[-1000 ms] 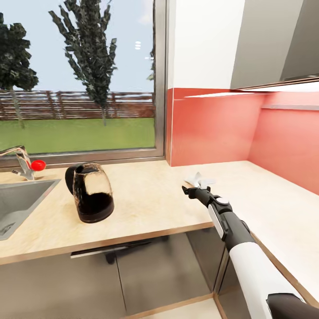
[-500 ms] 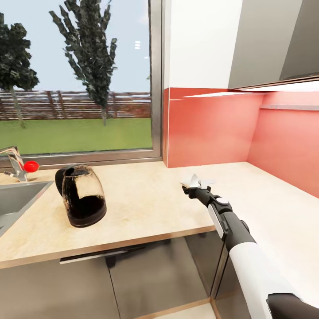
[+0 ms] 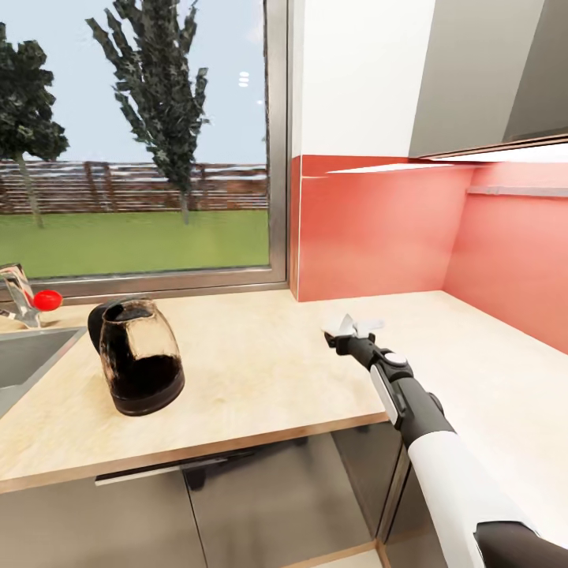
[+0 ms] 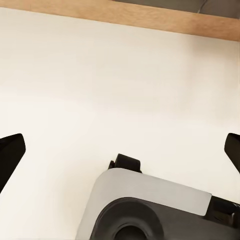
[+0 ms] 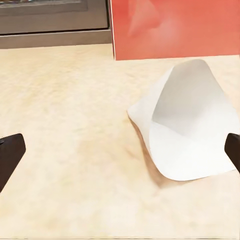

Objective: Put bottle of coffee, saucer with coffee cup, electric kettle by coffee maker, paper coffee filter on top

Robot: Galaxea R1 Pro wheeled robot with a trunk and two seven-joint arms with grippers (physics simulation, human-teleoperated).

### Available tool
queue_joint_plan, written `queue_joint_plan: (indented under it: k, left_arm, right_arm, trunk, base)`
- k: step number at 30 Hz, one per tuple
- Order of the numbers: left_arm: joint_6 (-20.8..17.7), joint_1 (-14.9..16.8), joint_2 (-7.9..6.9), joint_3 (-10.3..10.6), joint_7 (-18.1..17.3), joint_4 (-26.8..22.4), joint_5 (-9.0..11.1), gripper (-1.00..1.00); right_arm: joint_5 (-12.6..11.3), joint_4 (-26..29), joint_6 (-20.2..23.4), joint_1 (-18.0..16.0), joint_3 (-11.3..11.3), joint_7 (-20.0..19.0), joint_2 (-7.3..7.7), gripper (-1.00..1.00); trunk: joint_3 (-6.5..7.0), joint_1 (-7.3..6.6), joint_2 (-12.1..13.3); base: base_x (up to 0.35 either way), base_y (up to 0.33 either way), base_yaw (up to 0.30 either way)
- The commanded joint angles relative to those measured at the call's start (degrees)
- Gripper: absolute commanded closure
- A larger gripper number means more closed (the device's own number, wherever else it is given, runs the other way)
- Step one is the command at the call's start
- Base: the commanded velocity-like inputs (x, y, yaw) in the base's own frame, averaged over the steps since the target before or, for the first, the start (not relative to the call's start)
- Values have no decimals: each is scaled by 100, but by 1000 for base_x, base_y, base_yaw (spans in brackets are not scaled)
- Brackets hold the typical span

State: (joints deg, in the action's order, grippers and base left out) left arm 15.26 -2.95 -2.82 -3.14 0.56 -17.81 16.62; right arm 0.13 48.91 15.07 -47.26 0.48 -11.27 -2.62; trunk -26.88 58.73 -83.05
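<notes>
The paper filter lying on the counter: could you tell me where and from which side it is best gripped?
The paper filter lies on its side on the countertop, ahead of the open right gripper. Probably best is to pinch the raised upper edge of its open mouth, coming in low from the robot's side; the thin wall there stands clear of the wood.

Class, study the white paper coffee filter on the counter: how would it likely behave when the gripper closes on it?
The paper coffee filter looks thin and hollow, so it would probably crumple flat when pinched. It seems very light and may slide across the smooth kitchen countertop if nudged. The right gripper has wide-open jaws.
</notes>
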Motion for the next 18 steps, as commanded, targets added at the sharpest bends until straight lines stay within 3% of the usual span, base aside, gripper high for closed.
queue_joint_plan:
  k: [1,18]
  left_arm:
    - [3,-4,1,-3,6,-12,17,-100]
    - [3,-4,1,-3,6,-12,17,-100]
  right_arm:
    - [-1,-3,35,-3,-4,-16,-2,-100]
    - [-31,-23,46,-3,-6,-49,-2,-100]
  trunk:
    - [-5,0,-3]
    - [-5,0,-3]
  base:
    - [12,0,0]
    - [2,0,0]
